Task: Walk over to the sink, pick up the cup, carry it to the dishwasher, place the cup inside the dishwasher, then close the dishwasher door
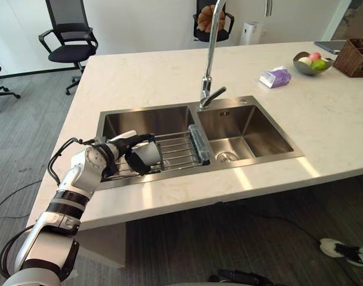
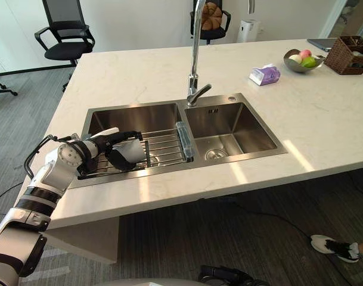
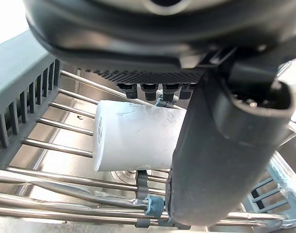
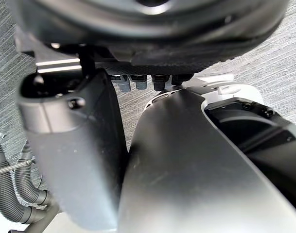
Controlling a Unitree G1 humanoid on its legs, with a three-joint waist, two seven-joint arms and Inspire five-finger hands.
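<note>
left hand: my left hand [image 1: 121, 149] is down in the left basin and open round the cup, thumb on one side, fingers over the other, so no, it's not grasping it yet

cup: the white cup [image 3: 133, 141] is lying on its side on the wire rack, open end pointing away from the tap side as far as I can see. Can't tell if it's lifted off the bars at all

rack: the wire rack [image 1: 178, 149] sits across the front part of the left basin

sink: a steel double sink [image 1: 247, 128] set into the bench, with the tap [image 1: 210, 53] standing behind the divider between the two basins

bench: a pale stone bench [image 1: 157, 71]. Well away on the far right are a purple tissue pack [image 1: 275, 77], a fruit bowl [image 1: 312, 62] and a wicker basket [image 1: 354, 58]

right hand: my right hand [image 4: 75, 155] is hanging over the grey carpet [image 4: 284, 63]. It's open, not clenched

background: an office chair [image 1: 68, 36] past the far left corner of the bench, and someone's shoe [image 1: 342, 249] on the floor at lower right
</note>
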